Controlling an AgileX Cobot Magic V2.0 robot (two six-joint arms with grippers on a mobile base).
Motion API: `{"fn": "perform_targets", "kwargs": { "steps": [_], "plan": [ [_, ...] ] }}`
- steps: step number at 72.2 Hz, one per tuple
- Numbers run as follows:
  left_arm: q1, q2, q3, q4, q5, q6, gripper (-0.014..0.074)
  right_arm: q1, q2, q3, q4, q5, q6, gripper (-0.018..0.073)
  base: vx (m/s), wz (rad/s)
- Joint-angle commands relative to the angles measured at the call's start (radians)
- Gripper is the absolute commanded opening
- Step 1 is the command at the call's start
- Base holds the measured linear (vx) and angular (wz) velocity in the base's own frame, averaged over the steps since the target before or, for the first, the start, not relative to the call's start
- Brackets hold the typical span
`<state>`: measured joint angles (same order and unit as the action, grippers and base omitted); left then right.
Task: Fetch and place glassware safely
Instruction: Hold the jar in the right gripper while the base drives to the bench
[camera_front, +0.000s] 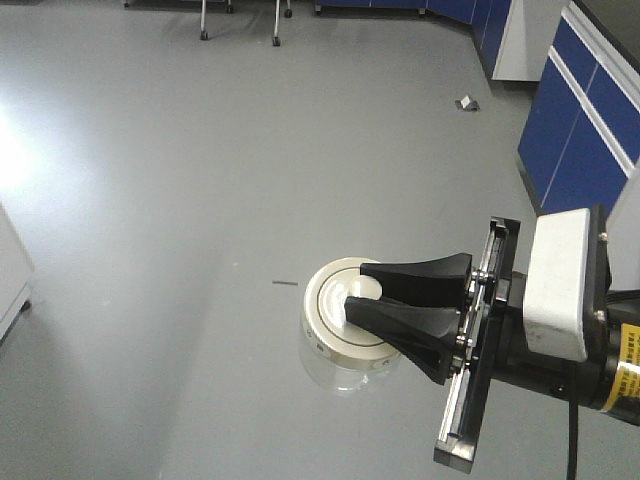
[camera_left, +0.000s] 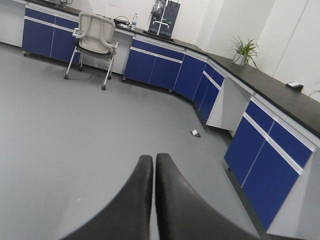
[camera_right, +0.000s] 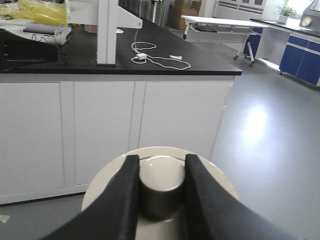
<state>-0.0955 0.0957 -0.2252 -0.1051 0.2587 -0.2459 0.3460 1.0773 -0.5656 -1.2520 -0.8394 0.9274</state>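
Observation:
The glassware is a small squat clear jar (camera_front: 330, 362) with a round off-white lid and a raised central knob. My right gripper (camera_front: 355, 291) is shut on the knob and holds the jar in the air above the grey floor. In the right wrist view the two black fingers clamp the knob (camera_right: 160, 175) from both sides, with the lid's rim (camera_right: 220, 177) around them; the gripper (camera_right: 160, 159) faces a white cabinet. My left gripper (camera_left: 152, 160) is shut and empty, pointing over the floor. It does not show in the front view.
Blue cabinets (camera_front: 590, 120) with a black counter stand at the right. A small grey object (camera_front: 465, 102) lies on the floor. A white cabinet (camera_right: 100, 130) with a black top (camera_right: 150, 62) stands ahead of the right gripper. A chair (camera_left: 95, 37) stands at the far counter.

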Motion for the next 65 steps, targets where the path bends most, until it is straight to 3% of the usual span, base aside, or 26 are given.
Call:
{"fn": "perform_targets", "kwargs": {
  "steps": [1,65],
  "plan": [
    [-0.001,0.010,-0.025,-0.010,-0.081,-0.008,-0.0007,-0.005,-0.019,-0.027,0.065,-0.049,-0.002,-0.0003,0.67,-0.03],
    [-0.001,0.009,-0.025,-0.010,-0.082,-0.008,-0.0007,-0.005,-0.023,-0.027,0.067,-0.035,-0.002,-0.0003,0.72,-0.03]
  ]
}}
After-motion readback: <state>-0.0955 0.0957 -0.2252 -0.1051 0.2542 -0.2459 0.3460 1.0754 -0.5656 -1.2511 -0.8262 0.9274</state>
